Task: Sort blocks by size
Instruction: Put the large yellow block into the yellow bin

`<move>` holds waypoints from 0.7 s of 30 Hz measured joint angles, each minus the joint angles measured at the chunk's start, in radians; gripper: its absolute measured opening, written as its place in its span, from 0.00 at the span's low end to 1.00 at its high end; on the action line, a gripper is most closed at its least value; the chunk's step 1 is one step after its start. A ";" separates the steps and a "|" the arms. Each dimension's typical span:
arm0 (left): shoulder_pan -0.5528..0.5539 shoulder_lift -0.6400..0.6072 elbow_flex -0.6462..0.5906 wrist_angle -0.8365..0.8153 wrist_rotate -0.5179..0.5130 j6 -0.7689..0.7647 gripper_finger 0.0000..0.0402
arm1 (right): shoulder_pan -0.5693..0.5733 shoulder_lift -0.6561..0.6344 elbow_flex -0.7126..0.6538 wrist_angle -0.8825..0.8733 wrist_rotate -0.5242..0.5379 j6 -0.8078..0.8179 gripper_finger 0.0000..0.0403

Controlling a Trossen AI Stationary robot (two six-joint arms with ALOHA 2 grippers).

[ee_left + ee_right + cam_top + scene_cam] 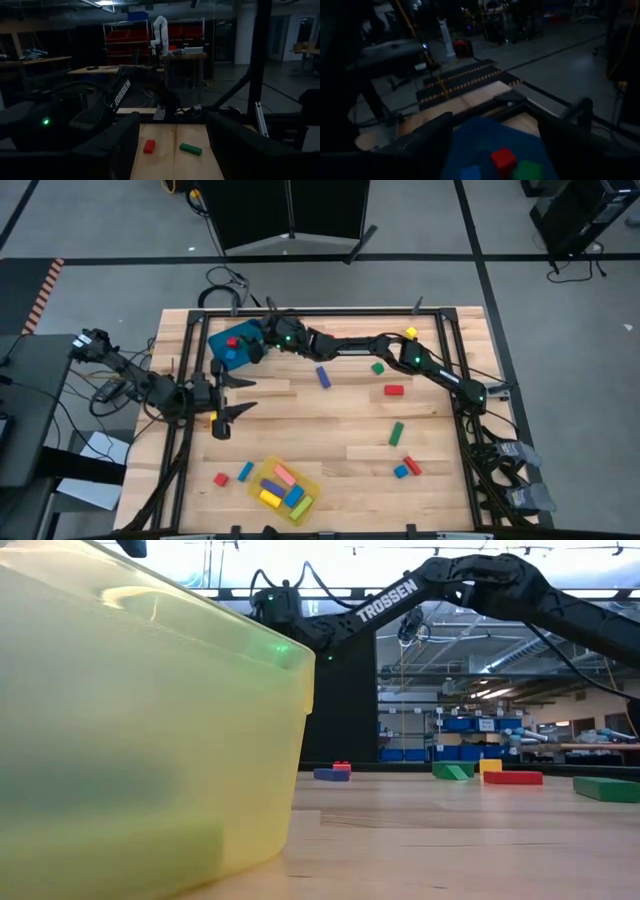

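Yellow tray [150,740] — perhaps six blocks [284,487] inside.

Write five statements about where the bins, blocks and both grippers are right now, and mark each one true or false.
1. The right gripper is over the large blue bin. True.
2. The blue bin is empty. False: a small red cube and other cubes lie in it.
3. The translucent yellow tray holds several long bars. True.
4. The left gripper is closed on a green bar. False: its fingers are spread and hold nothing.
5. Every block is already in a container. False: some, such as the red bar and the green bar, lie loose on the wooden table.
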 joint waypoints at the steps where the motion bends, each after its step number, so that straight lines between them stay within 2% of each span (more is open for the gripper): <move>1: 0.000 -0.003 0.000 -0.003 -0.002 0.000 0.59 | -0.001 -0.001 0.000 0.009 -0.007 -0.007 0.77; 5: 0.000 -0.007 0.000 -0.038 -0.034 -0.028 0.59 | 0.010 -0.008 0.000 0.017 -0.018 -0.056 0.76; 13: 0.000 -0.007 0.000 -0.090 -0.064 -0.112 0.59 | 0.058 -0.043 -0.024 0.072 -0.034 -0.110 0.67; 17: 0.000 -0.009 0.000 -0.105 -0.070 -0.134 0.59 | 0.064 -0.127 -0.189 0.210 0.017 -0.117 0.63; 21: 0.000 -0.009 0.000 -0.109 -0.070 -0.137 0.59 | 0.064 -0.289 -0.482 0.401 0.053 -0.128 0.60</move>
